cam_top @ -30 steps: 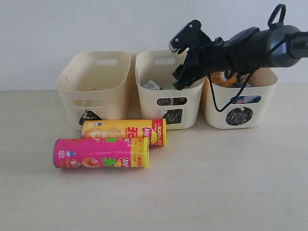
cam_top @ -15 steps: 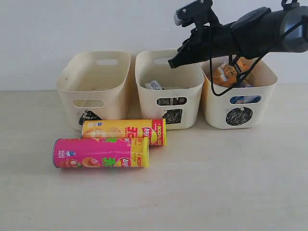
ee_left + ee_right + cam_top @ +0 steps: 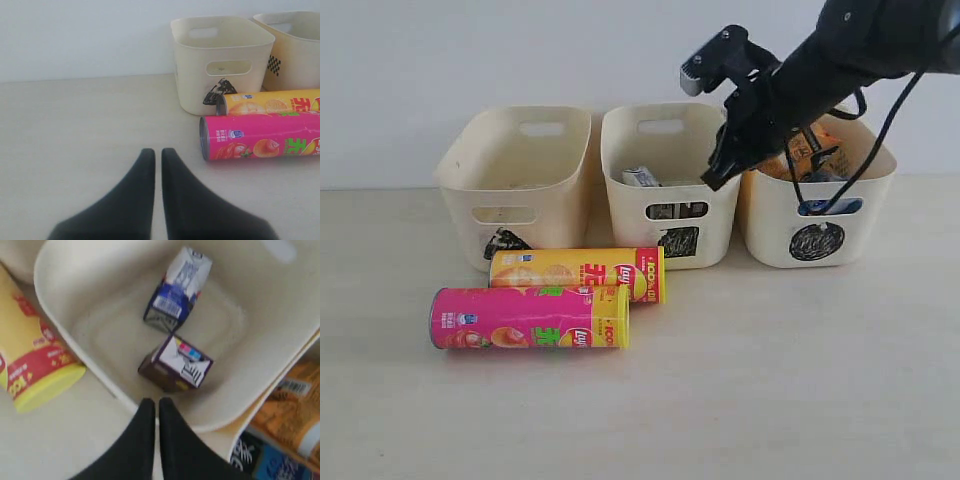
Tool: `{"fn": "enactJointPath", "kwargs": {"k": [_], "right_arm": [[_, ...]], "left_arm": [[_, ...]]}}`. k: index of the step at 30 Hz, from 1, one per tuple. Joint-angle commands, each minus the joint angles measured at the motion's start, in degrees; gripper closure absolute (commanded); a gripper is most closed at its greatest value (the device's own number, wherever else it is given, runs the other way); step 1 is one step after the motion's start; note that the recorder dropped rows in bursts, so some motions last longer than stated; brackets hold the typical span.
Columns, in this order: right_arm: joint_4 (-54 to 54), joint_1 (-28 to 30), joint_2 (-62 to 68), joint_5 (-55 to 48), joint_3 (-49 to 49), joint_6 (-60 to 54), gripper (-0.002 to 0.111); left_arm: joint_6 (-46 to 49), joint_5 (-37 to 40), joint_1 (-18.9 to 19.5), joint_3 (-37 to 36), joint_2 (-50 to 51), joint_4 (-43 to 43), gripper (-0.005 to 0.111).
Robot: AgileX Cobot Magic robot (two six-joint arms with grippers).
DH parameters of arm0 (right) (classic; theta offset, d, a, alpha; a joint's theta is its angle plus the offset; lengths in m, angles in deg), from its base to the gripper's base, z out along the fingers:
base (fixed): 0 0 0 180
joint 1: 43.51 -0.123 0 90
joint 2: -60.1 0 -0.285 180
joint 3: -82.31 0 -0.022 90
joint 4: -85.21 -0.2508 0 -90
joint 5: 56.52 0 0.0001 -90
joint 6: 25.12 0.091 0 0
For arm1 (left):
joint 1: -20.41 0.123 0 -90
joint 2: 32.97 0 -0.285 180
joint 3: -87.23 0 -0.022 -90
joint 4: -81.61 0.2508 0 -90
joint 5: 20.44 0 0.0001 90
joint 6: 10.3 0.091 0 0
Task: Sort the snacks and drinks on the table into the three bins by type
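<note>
Two chip tubes, the pink tube [image 3: 530, 331] and the yellow tube [image 3: 578, 274], lie touching on the worktop [image 3: 770, 400] before the left bin [image 3: 550, 185] and the middle bin [image 3: 630, 225]. Light, stiff and slick, they would likely roll, so a grip across mid-barrel seems soundest. The right claw [image 3: 712, 182] hangs pinched shut and empty over the middle bin's rim; the left claw [image 3: 156, 152], well above the worktop, is likewise closed on nothing.

Under my right gripper [image 3: 156, 401], the middle bin [image 3: 100, 280] holds the blue-and-white carton [image 3: 176, 287] and dark purple carton [image 3: 175, 365]. An orange bag [image 3: 295, 410], I think, fills the neighbouring bin [image 3: 770, 230]. Pink tube [image 3: 260, 145] and yellow tube [image 3: 270, 104] lie touching ahead of my left gripper [image 3: 156, 152].
</note>
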Motion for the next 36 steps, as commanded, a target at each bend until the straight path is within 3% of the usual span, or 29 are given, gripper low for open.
{"fn": "enactJointPath", "kwargs": {"k": [1,7,15,20,27,33,36], "right_arm": [[12.1,0.5,-4.0,-7.4,0.3,14.7,0.108],[15.5,4.8,-7.8,-12.9,0.3,25.8,0.108],[15.6,17.4,-10.9,-20.8,-0.9,31.6,0.108],[15.6,22.3,-16.6,-16.1,-8.7,32.8,0.108],[15.0,23.9,-26.2,-9.8,-21.4,34.2,0.108],[5.1,23.9,-33.0,-8.2,-29.4,36.2,0.108],[5.1,23.9,-35.9,-8.2,-32.1,36.2,0.108]], "left_arm": [[0.4,-0.3,0.1,-0.2,-0.2,0.1,0.103],[0.4,-0.2,0.1,-0.2,-0.2,0.1,0.103],[0.4,-0.2,0.1,-0.2,-0.2,0.1,0.103],[0.4,-0.2,0.1,-0.2,-0.2,0.1,0.103],[0.4,-0.3,0.1,-0.2,-0.2,0.1,0.103],[0.4,-0.3,0.1,-0.2,-0.2,0.1,0.103],[0.4,-0.3,0.1,-0.2,-0.2,0.1,0.103]]}}
